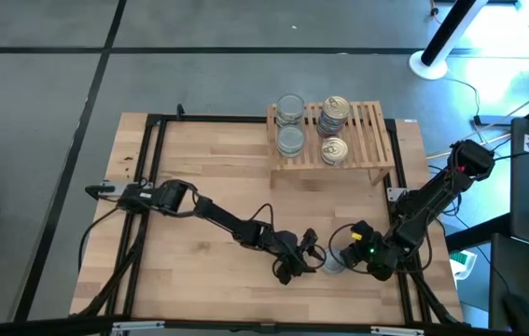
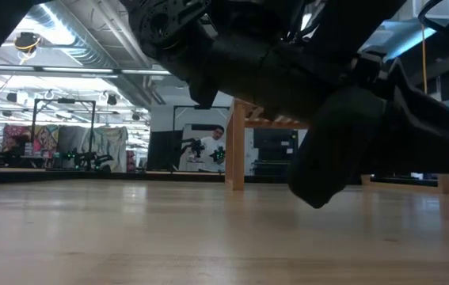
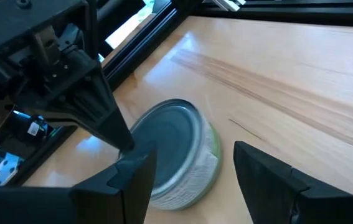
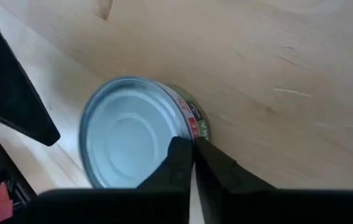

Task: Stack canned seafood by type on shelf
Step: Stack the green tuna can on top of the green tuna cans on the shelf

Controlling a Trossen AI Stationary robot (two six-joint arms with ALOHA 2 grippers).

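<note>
One short tin with a silver-grey top (image 1: pixel 332 265) (image 3: pixel 173 152) (image 4: pixel 129 134) stands near the table's near edge, between both grippers. My right gripper (image 1: pixel 346 254) (image 4: pixel 192 145) is shut at its rim. My left gripper (image 1: pixel 307 258) (image 3: pixel 192 180) is open, with a finger on either side of the tin's near part; I see no plain touch. The light-wood shelf (image 1: pixel 367 131) stands at the far edge on its legs (image 2: pixel 235 146). On it are silver-topped tins (image 1: pixel 289 109) (image 1: pixel 290 140) and gold-topped tins (image 1: pixel 336 111) (image 1: pixel 334 149). My right gripper has the tin by its top rim (image 4: pixel 185 127). One finger (image 4: pixel 176 163) lies over the silver top, the other (image 4: pixel 221 169) outside the labelled side wall, so the rim sits between the fingertips. The fingers come slanting down from the table's right. The tin's bottom stays on the table.
Black frame rails (image 1: pixel 152 159) run along the table's left and near sides, and another rail (image 3: pixel 145 43) runs along the right side. Bare planks (image 1: pixel 217 187) lie between the shelf and the grippers. Beyond the table a person in white (image 2: pixel 208 150) shows in the room.
</note>
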